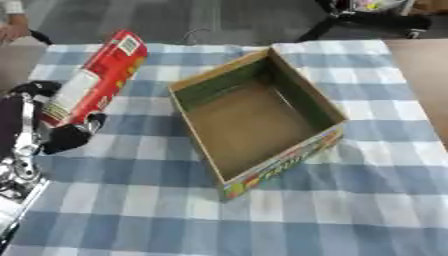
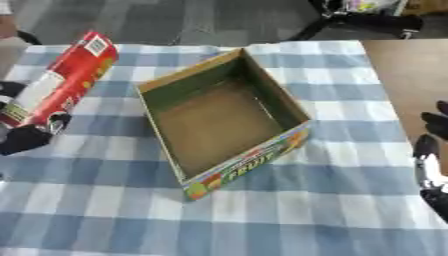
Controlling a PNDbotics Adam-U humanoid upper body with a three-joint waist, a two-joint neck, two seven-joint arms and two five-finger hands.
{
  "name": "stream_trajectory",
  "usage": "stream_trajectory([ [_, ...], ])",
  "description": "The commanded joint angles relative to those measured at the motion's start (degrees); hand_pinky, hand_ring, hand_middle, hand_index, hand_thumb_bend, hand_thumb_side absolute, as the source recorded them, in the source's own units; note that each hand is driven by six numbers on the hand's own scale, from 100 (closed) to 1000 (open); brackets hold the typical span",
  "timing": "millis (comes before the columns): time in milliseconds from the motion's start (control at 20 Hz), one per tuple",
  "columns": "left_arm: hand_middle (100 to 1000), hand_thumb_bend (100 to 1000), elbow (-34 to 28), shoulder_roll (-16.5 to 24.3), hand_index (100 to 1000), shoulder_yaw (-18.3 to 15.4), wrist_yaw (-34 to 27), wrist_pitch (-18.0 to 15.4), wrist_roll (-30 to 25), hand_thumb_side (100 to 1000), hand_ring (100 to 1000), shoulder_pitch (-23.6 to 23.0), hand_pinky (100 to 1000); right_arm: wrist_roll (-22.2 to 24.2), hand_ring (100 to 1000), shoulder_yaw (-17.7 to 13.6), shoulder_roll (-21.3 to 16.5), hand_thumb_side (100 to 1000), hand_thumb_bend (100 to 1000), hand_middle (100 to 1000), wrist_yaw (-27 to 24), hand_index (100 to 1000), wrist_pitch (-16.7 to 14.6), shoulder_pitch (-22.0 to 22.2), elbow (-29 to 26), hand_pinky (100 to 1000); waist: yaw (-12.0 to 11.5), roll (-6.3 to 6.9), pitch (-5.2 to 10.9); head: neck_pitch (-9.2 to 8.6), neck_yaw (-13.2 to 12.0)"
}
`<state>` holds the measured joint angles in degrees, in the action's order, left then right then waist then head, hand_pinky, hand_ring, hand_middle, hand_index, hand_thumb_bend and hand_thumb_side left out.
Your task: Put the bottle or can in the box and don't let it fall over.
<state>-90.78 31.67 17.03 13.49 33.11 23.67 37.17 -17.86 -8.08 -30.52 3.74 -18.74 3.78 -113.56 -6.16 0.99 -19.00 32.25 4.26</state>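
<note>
A tall red can (image 1: 98, 75) with a white label is held tilted, its top leaning away to the upper right, at the left of the table. My left hand (image 1: 54, 131) is shut on its lower end, black fingers curled round it. The open cardboard box (image 1: 254, 117) stands empty in the middle of the checked cloth, to the right of the can. My right hand (image 2: 431, 150) shows at the right edge in the right eye view, fingers up and relaxed, away from the box.
A blue and white checked cloth (image 1: 350, 200) covers the table. Bare brown tabletop (image 2: 411, 75) shows at the right. Black stand legs (image 1: 367, 20) are on the floor beyond the far edge.
</note>
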Motion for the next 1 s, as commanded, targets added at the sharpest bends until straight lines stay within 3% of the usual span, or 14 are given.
stream_trajectory([
  [50,665,277,-2.42,2.74,717,-1.04,0.50,0.33,-1.50,100,506,2.02,543,-0.10,842,-0.65,-1.64,529,100,1000,-0.39,882,-0.13,0.07,-1.03,852,-0.03,0.47,2.21,0.30,0.32],
  [500,664,270,-5.11,2.79,712,-0.38,1.13,1.56,-5.01,100,504,6.36,540,-0.23,842,-0.71,-2.05,529,100,1000,-0.52,883,-0.25,0.19,-1.03,852,0.46,0.77,2.60,0.55,1.06],
  [1000,663,255,-6.12,-1.36,710,2.32,2.91,1.70,-8.82,100,501,12.20,537,-0.04,842,-0.47,-2.47,528,100,1000,-0.81,882,-0.19,-0.04,-1.03,852,1.78,1.40,2.88,0.59,1.12],
])
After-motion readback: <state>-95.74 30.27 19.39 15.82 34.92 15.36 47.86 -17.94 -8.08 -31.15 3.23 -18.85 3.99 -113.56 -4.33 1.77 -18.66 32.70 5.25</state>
